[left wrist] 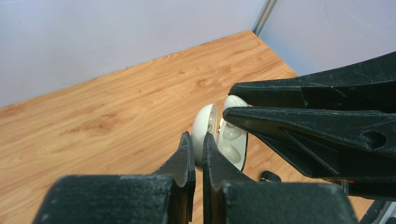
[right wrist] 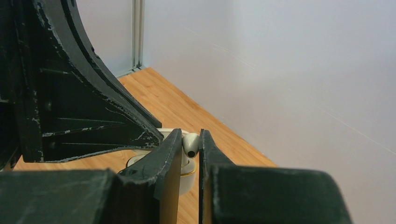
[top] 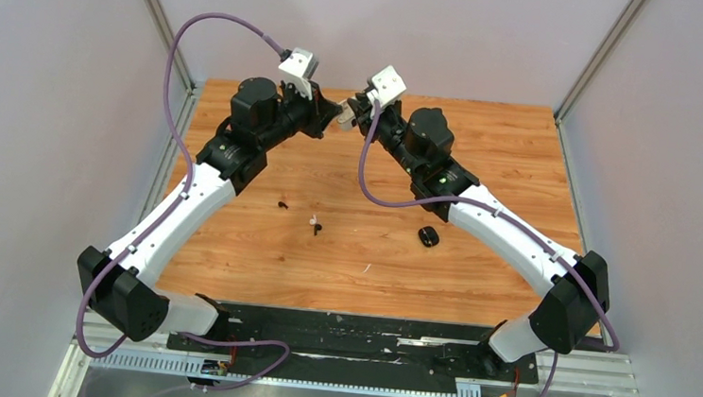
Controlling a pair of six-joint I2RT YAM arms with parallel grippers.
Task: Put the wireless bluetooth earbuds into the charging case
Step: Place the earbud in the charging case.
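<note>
Docking step: right gripper [right wrist: 190,135] clamped on a white earbud [right wrist: 190,145], which shows between the fingers right at the mouth of the open white case [left wrist: 232,140].
Left gripper [left wrist: 196,142]: jaws all but together, pinching the case by its lower edge, as far as I can judge. Lid [left wrist: 204,125] stands wide, wells facing the bud.
Where: both grippers nose to nose over the far middle of the table [top: 520,174]; the case looks to be held off the wood.
Progress: early, I'd say. The wells I can see look empty, and three more buds lie loose.
Next move: tiny, careful stuff. Line the stem up with its well, ease it down, and let go only once it seats. The left side has to hold the case steady and stop it twisting.
On the table: black earbud [top: 283,204] alone at left. Other black earbud [top: 317,229] just beside a spare white earbud [top: 312,220]. Black case [top: 429,236] to the right, well apart from them.
Hidden: from above, the wrists cover the meeting point, so case and bud barely show. The held bud's stem sits between the fingers, its end in sight. Which well it is aimed at, I cannot tell. Black case open or closed: too small to tell. Pale speck nearer the front edge: can't name it.
</note>
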